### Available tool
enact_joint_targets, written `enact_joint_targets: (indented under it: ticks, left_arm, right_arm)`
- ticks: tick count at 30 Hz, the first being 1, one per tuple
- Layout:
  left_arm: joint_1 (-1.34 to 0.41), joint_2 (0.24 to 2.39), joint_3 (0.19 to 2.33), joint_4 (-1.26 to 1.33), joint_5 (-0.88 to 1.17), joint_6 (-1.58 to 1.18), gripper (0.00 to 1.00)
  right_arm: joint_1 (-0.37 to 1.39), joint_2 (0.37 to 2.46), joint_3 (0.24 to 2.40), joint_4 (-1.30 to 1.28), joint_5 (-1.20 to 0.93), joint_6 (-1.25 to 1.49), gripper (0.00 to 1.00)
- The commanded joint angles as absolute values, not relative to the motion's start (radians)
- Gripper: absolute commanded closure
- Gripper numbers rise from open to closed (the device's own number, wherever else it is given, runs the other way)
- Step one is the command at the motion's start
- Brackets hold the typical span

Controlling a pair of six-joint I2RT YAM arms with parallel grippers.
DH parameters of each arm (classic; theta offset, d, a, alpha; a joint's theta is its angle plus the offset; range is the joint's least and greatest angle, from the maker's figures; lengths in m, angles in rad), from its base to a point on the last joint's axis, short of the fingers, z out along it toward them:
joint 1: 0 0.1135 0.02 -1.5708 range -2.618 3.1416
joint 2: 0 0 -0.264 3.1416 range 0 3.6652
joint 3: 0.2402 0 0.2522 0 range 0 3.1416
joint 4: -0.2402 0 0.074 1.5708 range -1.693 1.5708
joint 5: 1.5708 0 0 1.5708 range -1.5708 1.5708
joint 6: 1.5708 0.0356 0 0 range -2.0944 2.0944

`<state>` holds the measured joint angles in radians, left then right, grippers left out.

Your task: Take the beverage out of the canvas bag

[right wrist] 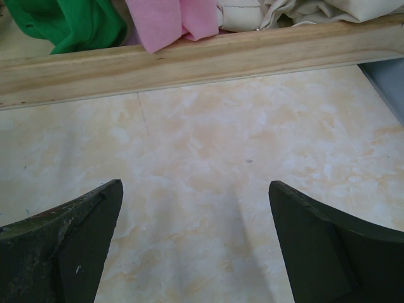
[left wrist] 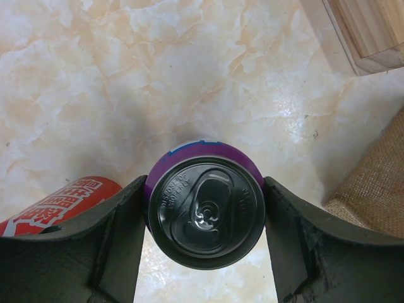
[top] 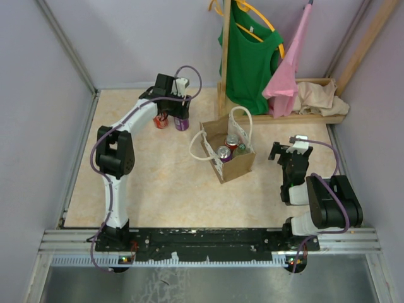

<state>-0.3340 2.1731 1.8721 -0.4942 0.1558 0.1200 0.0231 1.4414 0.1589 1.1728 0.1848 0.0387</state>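
The canvas bag (top: 237, 165) stands open mid-table, its white rope handles (top: 242, 120) looped up, with two can tops (top: 225, 152) and a green bottle top showing inside. A corner of its weave (left wrist: 372, 189) shows in the left wrist view. At the back left, my left gripper (top: 173, 115) (left wrist: 203, 189) is shut on an upright purple beverage can (top: 182, 123) (left wrist: 205, 211), one finger against each side. A red can (top: 161, 121) (left wrist: 63, 205) is right beside it. To the right of the bag, my right gripper (top: 285, 151) (right wrist: 196, 189) hangs open over bare tabletop.
A wooden clothes rack base (top: 303, 117) (right wrist: 189, 60) runs along the back right. It carries a green shirt (top: 249, 60) (right wrist: 69, 22), a pink garment (top: 287, 69) (right wrist: 170, 19) and a beige cloth heap (top: 319, 95). Purple walls enclose the table.
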Motion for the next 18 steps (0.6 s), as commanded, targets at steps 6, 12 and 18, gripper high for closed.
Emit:
enact_joint_targets:
  ticks: [6, 12, 18]
  left_arm:
    - [-0.339, 2.129, 1.817, -0.387, 0.161, 0.087, 0.01]
    - [-0.343, 2.106, 1.792, -0.371, 0.142, 0.084, 0.0]
    - [-0.345, 2.046, 1.795, -0.361, 0.171, 0.076, 0.0]
  right_arm:
    - [0.021, 1.442, 0.179, 1.216, 0.185, 0.047, 0.01]
    - [0.021, 1.442, 0.179, 1.216, 0.186, 0.047, 0.01]
    - [0.021, 1.442, 0.179, 1.216, 0.185, 0.048, 0.01]
